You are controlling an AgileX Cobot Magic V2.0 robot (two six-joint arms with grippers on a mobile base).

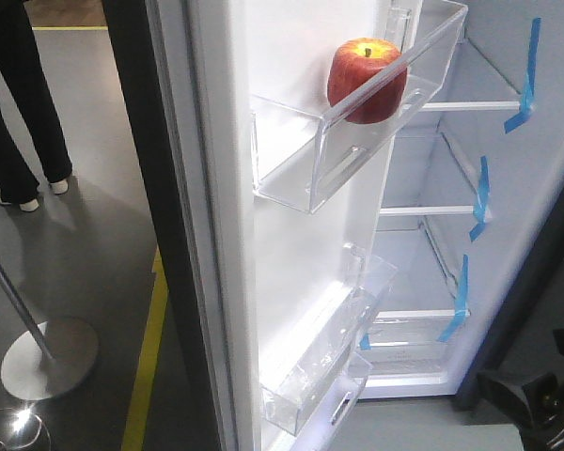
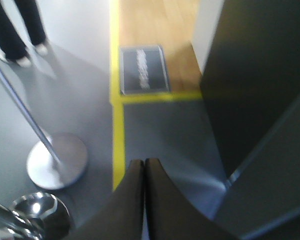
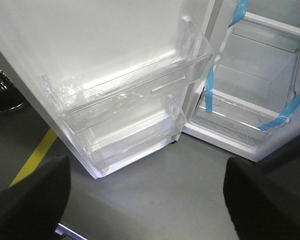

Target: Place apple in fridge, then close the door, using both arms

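Apple (image 1: 365,80): red with a yellow patch at the stem, sitting upright in the top bin (image 1: 357,155) of the open door, pressed against the bin's clear front wall.
Door (image 1: 291,254): swung open, its white inner side facing the room; two more clear bins sit low on it, the middle bin (image 3: 135,92) above the bottom bin (image 3: 135,142).
Fridge (image 1: 545,169): open, white inside, with glass shelves (image 1: 465,106) and strips of blue tape (image 1: 524,85) along its right wall.
Left tool (image 2: 144,195): narrow, its two dark fingers (image 2: 130,200) pressed together with nothing between them; it hangs over the grey floor on the outer side of the door, beside a yellow floor line (image 2: 118,135).
Right tool (image 3: 145,200): spread wide and holding nothing, one dark finger at each lower corner of its own view, aimed at the low door bins.
Apple to tools: it lies well apart from both, high in the door while the right tool sits low by the bottom bins; the door stands between it and the left tool.
Room: a post with a round metal base (image 1: 49,357) and a person's dark trouser legs (image 1: 19,103) stand off to the left.
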